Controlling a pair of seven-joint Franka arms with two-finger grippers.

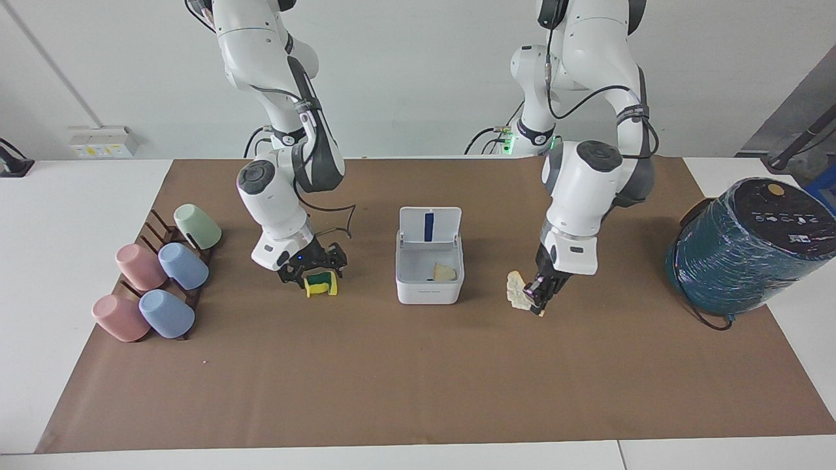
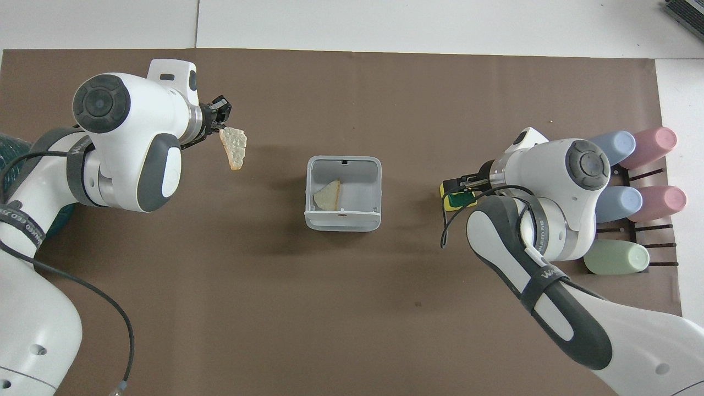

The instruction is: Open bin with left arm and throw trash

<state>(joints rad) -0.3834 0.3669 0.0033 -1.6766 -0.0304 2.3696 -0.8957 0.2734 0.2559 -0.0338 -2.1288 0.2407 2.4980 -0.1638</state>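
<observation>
Facing view: bin (image 1: 430, 271) lid up, one wedge (image 1: 445, 272) inside. Left gripper (image 1: 539, 295) jaws closed on second wedge (image 1: 518, 290), lifted beside bin. Right gripper (image 1: 312, 273) jaws straddle sponge (image 1: 321, 284) on bench; grip unclear. Two pieces left.

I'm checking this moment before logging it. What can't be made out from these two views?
- The teal drum: overhead, cut off by the edge and behind the left arm.
- The open bin: overhead, its raised lid shows edge-on only.
</observation>
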